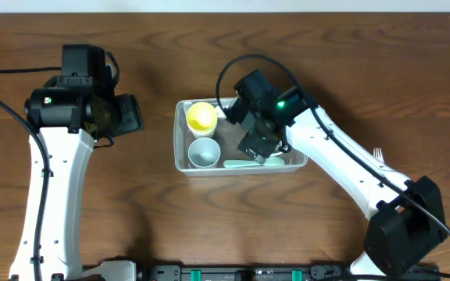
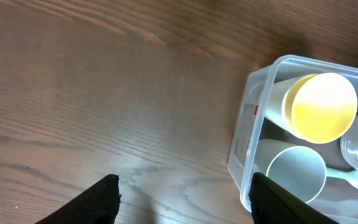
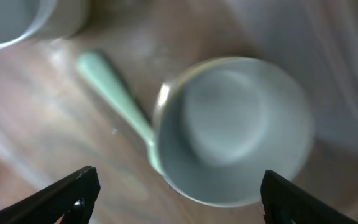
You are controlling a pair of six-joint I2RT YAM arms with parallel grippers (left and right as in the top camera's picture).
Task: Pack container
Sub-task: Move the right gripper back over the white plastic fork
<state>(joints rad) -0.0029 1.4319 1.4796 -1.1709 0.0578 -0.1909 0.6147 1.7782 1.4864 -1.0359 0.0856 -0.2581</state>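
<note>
Container (image 1: 183, 165) on counter (image 1: 366, 62) centre, partly packed.
Likely light, thin-walled, flexible, slick; grip at rim. Left end effector (image 2: 185, 186) spread and empty near it; right end effector (image 3: 179, 183) spread above white bowl (image 3: 235, 124) inside.

Right wrist view blurred: pale bowl (image 3: 232, 130) and green handle (image 3: 114, 96) soft-edged. Overhead: right gripper (image 1: 258, 148) hides middle of container (image 1: 180, 148). Left wrist view: frame edge cuts container off.

Spoon (image 1: 241, 164) right of near cup (image 1: 204, 153), inside container (image 1: 180, 137) (far cup (image 1: 201, 117) behind)
</note>
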